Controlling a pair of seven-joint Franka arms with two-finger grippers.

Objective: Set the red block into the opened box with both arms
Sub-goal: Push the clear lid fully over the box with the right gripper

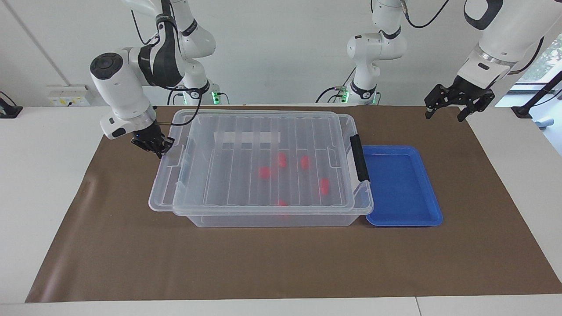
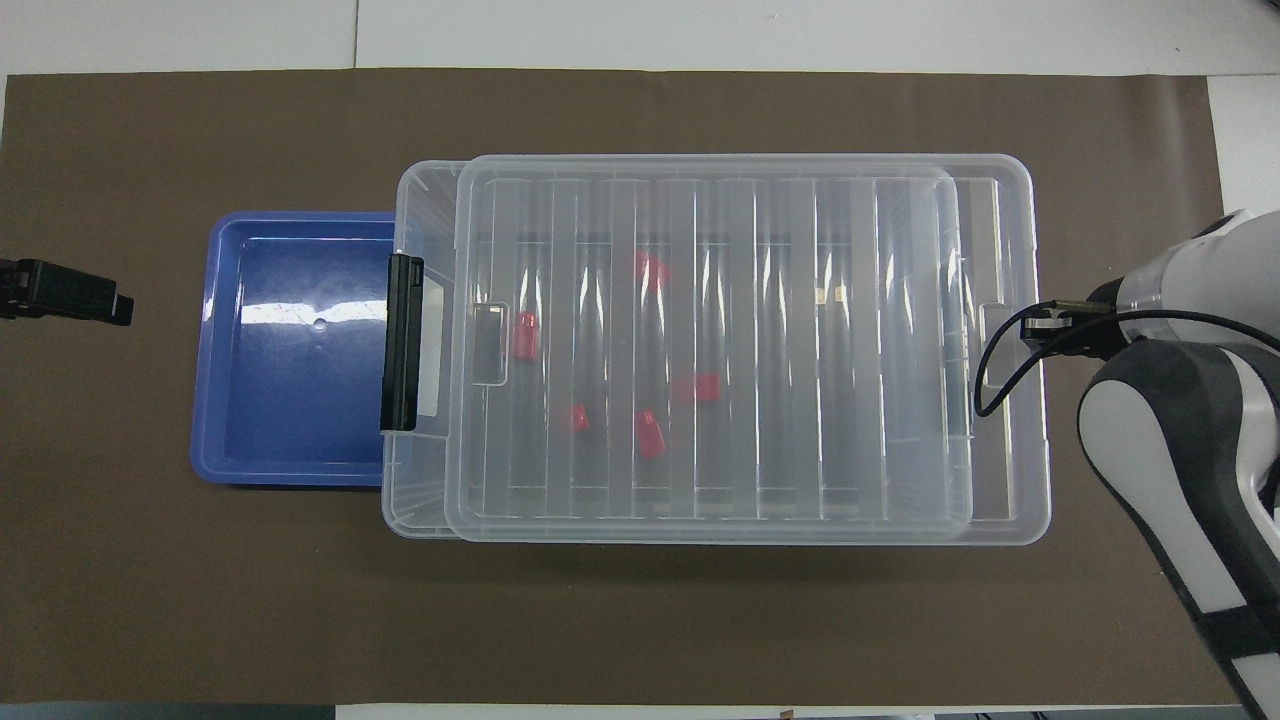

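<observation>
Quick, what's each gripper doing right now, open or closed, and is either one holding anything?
Left gripper: open, holding nothing, up above the mat near the blue tray.
Right gripper: shut on the lid at the box's end.

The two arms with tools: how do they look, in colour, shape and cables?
Both are thick, rounded white arms with black bands. The right arm has a black round end cap and thin black cables; its tool is black. The left tool is black with angular links.

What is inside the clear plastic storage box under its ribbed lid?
Five small red plastic blocks lie on the floor of the clear plastic storage box, seen blurred through the ribbed see-through lid. Their exact shapes cannot be made out.
</observation>
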